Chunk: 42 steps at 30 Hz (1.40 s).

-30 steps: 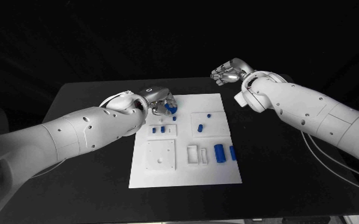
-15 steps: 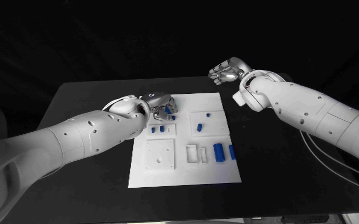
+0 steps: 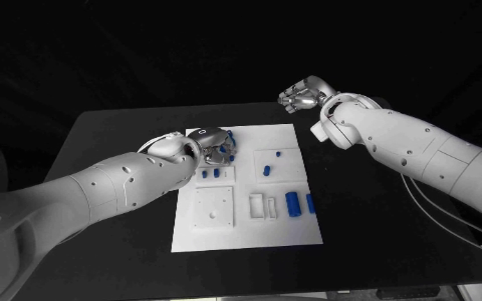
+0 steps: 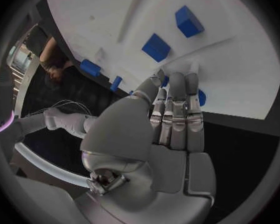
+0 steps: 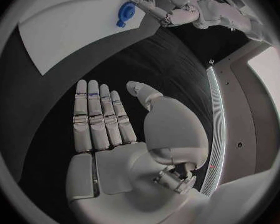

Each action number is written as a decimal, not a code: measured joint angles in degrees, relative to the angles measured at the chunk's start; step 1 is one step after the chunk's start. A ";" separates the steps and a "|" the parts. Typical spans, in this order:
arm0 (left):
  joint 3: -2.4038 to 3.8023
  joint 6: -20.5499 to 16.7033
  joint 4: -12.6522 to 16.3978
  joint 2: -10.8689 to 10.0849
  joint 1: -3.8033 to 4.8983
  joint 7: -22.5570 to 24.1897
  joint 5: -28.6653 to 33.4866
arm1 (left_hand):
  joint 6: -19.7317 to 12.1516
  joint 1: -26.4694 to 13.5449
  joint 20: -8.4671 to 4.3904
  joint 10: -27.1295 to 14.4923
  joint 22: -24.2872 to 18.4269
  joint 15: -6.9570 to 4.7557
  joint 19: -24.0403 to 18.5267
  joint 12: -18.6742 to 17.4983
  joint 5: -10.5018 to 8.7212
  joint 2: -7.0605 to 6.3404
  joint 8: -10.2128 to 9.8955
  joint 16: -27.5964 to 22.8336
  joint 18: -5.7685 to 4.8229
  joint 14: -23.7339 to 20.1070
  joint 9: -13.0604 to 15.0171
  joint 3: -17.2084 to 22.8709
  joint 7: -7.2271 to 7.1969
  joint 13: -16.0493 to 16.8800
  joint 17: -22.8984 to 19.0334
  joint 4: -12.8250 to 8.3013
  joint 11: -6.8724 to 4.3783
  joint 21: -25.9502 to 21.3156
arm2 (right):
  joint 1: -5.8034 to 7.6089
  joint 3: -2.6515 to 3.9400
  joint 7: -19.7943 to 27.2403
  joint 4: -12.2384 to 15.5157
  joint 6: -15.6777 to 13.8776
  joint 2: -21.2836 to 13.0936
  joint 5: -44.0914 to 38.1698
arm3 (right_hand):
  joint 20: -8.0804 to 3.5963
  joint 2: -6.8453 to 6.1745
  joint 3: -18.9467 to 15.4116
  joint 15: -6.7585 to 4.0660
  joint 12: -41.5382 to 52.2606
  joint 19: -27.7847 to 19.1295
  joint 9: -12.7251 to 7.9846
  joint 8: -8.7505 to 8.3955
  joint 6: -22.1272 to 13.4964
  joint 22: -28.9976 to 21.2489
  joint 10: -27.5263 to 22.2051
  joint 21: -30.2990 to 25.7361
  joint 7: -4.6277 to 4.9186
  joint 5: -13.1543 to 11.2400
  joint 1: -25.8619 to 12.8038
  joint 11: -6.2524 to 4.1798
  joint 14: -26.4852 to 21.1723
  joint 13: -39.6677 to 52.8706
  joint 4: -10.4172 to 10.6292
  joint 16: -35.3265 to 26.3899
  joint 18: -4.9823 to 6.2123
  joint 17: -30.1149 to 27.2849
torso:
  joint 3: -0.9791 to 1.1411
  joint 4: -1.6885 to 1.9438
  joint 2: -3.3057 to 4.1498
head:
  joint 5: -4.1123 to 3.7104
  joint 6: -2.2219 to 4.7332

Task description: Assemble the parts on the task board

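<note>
The white task board (image 3: 251,235) lies mid-table. My left hand (image 3: 211,146) hovers over its far left corner, and a blue part (image 3: 229,141) shows at its fingertips. In the left wrist view the straight fingers (image 4: 177,109) and thumb close over that blue part (image 4: 201,97) just above the board (image 4: 115,15). Two small blue parts (image 3: 212,173) stand in a plate nearby, another blue part (image 3: 268,171) to their right, and two longer blue parts (image 3: 294,204) lie at the near right. My right hand (image 3: 301,95) is raised past the board's far right corner, flat and holding nothing (image 5: 102,117).
A square white plate (image 3: 215,207) and two white slotted pieces (image 3: 265,207) sit on the board's near half. The black table (image 3: 111,175) surrounds the board. In the right wrist view the board (image 5: 71,35) and my left hand (image 5: 177,10) are visible.
My left hand has turned and shifted slightly toward the board's far edge, with the blue part still at its fingertips. My right hand has drifted a little left.
</note>
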 measured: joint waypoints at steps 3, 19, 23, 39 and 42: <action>0.04 -0.04 -0.44 0.18 -0.11 0.14 0.00 | -0.47 0.00 -0.17 -0.06 -0.01 -0.02 0.65 0.03 0.00 0.00 0.00 1.12 0.00 0.25 -0.06 0.15 0.05 0.00 0.14 0.38 -0.06 0.67 | 0.00 0.00 0.00 0.00 0.00 0.01 0.00 | 0.00 0.00 0.00 0.00 0.00 0.00 0.00 0.00 0.00 0.00 0.00 0.00 0.00 0.00 0.00 0.00 0.00 0.00 0.00 0.00 0.00 0.00 | 0.00 -0.01 0.01 | -0.12 0.02; 0.17 -0.09 -1.90 1.28 -0.49 0.75 0.12 | -0.55 -0.51 -0.26 1.75 -0.06 -0.30 1.03 -0.50 0.22 0.50 0.00 7.82 0.89 0.54 -0.06 2.20 0.24 -0.13 1.24 2.73 -0.67 5.18 | 0.00 0.00 -0.02 0.04 0.00 0.30 0.01 | 0.00 0.00 0.00 0.00 0.00 0.00 0.00 0.00 0.00 0.00 0.00 0.00 0.00 0.00 0.00 0.00 0.00 0.00 0.00 0.00 0.00 0.00 | -0.03 0.10 0.04 | -0.55 -0.03; 0.17 0.03 -2.38 1.50 -0.51 0.75 0.14 | 0.91 -0.75 -0.44 3.58 -0.11 -0.46 1.62 -0.50 0.22 0.75 0.00 9.07 0.89 1.53 -0.06 3.48 1.36 -0.13 1.47 3.40 -1.01 6.59 | 0.00 0.00 -0.02 0.04 0.00 0.36 0.01 | 0.00 0.00 0.00 0.00 0.00 0.00 0.00 0.00 0.00 0.00 0.00 0.00 0.00 0.00 0.00 0.00 0.00 0.00 0.00 0.00 0.00 0.00 | -0.03 0.11 0.05 | -0.65 -0.08; 0.31 1.30 -3.33 2.11 -0.43 0.68 0.60 | 2.86 -1.14 -0.44 5.50 -0.01 -0.50 1.61 -0.50 -0.45 0.37 0.00 10.80 0.88 2.38 -0.06 6.22 1.44 -0.14 1.44 5.46 -1.30 10.38 | 0.01 0.00 -0.03 0.06 0.00 0.52 0.02 | 0.00 0.00 0.00 0.00 0.00 0.01 0.00 0.00 0.00 0.00 0.00 0.00 0.00 0.00 0.00 0.00 0.00 0.00 0.00 0.00 0.01 0.00 | -0.05 0.11 0.06 | -0.97 -0.31; 0.34 1.55 -3.46 2.19 -0.41 0.66 0.75 | 2.86 -1.14 -0.43 5.59 -0.01 -0.50 1.61 -0.50 -0.45 0.37 0.00 10.80 0.89 2.38 -0.05 6.41 1.44 -0.17 1.40 5.64 -1.39 10.65 | 0.01 0.00 -0.03 0.09 0.00 0.52 0.02 | 0.00 0.00 0.00 0.00 0.00 0.00 0.00 0.00 0.00 0.00 0.00 0.00 0.00 0.00 0.00 0.00 0.00 0.00 0.00 0.00 0.00 0.00 | -0.05 0.12 0.06 | -1.07 -0.36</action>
